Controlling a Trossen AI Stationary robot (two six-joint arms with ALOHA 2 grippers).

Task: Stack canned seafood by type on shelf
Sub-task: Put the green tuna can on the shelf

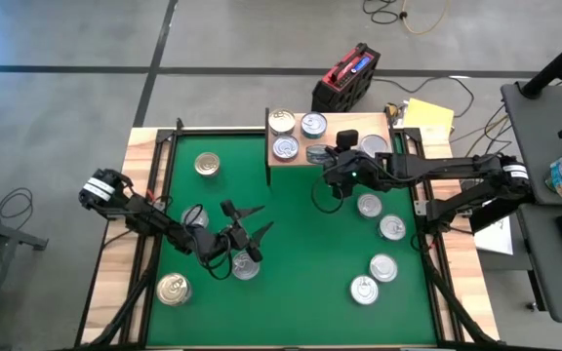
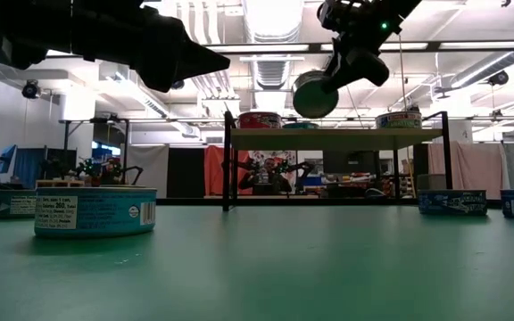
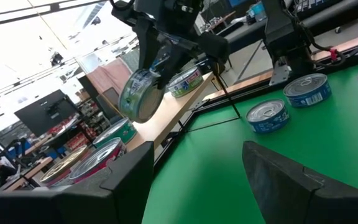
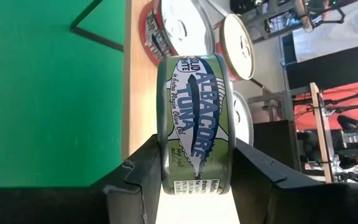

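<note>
The shelf (image 1: 325, 136), a light-wood board on thin black legs, stands at the far edge of the green mat (image 1: 301, 244) with several tins on it (image 1: 313, 124). My right gripper (image 1: 332, 185) hangs over the shelf's near edge, shut on a green-labelled albacore tuna can (image 4: 196, 124), which also shows in the low view (image 2: 315, 94) above the shelf (image 2: 333, 138). My left gripper (image 1: 247, 229) waits open and level at the mat's near left, above a silver-topped can (image 1: 246, 265). Its fingers hold nothing (image 3: 197, 180). My right gripper pinches the tuna can across its two flat faces, one finger (image 4: 135, 180) on each, with the labelled wall (image 4: 194, 93) showing between them. The fingers slant down from the table's right side. The can stands on edge, tilted, lifted clear above the shelf.
Loose cans lie on the mat: several on the right (image 1: 391, 227) (image 1: 364, 290), others on the left (image 1: 207, 164) (image 1: 174, 289). A red and black case (image 1: 344, 78) and yellow paper (image 1: 427, 115) lie beyond the far edge. The mat's middle is bare.
</note>
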